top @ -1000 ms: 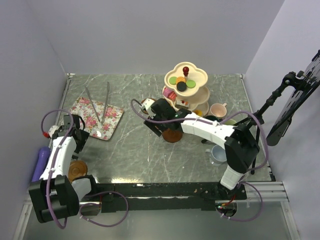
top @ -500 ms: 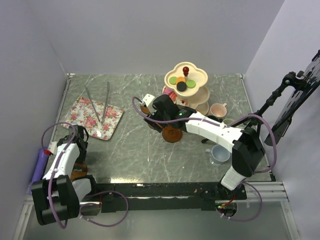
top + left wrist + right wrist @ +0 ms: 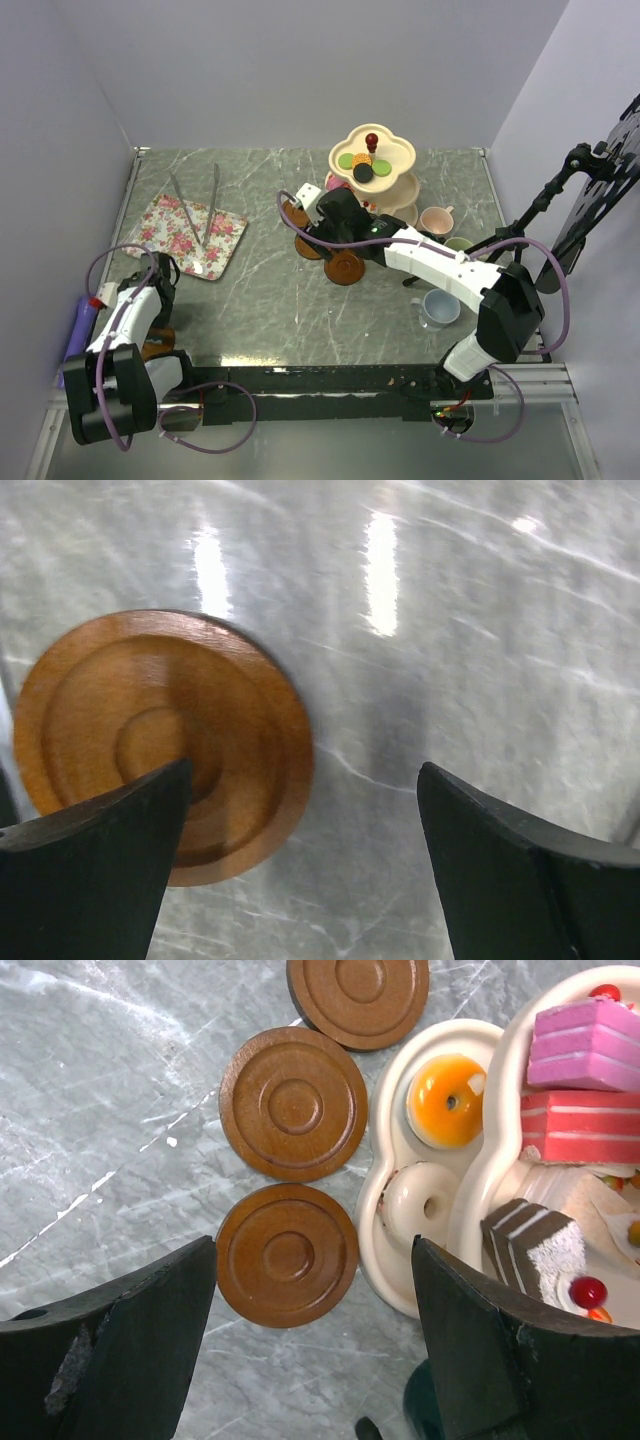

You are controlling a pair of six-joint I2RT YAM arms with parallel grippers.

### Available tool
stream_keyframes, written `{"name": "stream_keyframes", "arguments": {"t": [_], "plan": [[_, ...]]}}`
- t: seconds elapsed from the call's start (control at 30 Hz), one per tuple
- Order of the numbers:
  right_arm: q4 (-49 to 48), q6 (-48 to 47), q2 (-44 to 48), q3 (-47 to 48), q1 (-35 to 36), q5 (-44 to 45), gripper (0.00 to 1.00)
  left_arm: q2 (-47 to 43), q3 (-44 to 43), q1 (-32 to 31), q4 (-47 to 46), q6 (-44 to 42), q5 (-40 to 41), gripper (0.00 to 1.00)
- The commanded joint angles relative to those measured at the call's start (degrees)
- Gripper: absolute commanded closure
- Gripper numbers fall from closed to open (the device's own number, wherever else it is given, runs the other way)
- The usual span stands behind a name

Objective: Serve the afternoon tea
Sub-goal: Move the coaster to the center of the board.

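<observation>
The cream three-tier stand [image 3: 370,170] with its red knob holds small cakes; the right wrist view shows its lowest tier [image 3: 385,1175] with an orange doughnut [image 3: 446,1100] and a white one. Three brown saucers [image 3: 293,1103] lie in a row left of it. My right gripper [image 3: 314,1245] [image 3: 338,245] hangs open above the nearest saucer [image 3: 287,1254], holding nothing. A fourth saucer [image 3: 160,745] lies at the near left, with my open left gripper [image 3: 305,770] [image 3: 152,325] over its far edge. Pink [image 3: 437,219], light green [image 3: 460,244] and grey-blue [image 3: 438,308] mugs stand right of the stand.
A floral tray [image 3: 228,232] with thin metal tongs [image 3: 195,205] lies at the far left. A purple object [image 3: 82,320] lies beyond the table's left edge. A black stand [image 3: 545,205] rises at the right edge.
My left arm has drawn back toward the near edge, over the lone saucer. My right gripper has shifted slightly away and to the right along the saucer row, its jaws a little wider.
</observation>
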State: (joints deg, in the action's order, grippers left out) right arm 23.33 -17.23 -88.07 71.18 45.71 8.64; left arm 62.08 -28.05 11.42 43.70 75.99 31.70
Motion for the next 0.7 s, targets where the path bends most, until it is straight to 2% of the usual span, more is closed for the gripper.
{"name": "stream_keyframes", "arguments": {"t": [0.0, 0.23, 0.67], "plan": [[-2.0, -0.3, 3.3, 0.2, -0.3, 0.6, 0.15, 0.1, 1.9, -3.1, -8.4, 0.3, -7.6, 0.03], [-1.4, 0.3, 3.0, 1.1, -0.4, 0.7, 0.15, 4.3, 0.1, -17.6, -7.5, 5.1, -9.4, 0.02], [-0.7, 2.1, 3.4, 2.1, -0.4, 1.3, 0.15, 11.8, -6.2, -43.5, -14.3, 3.5, -14.7, 0.02]]}}
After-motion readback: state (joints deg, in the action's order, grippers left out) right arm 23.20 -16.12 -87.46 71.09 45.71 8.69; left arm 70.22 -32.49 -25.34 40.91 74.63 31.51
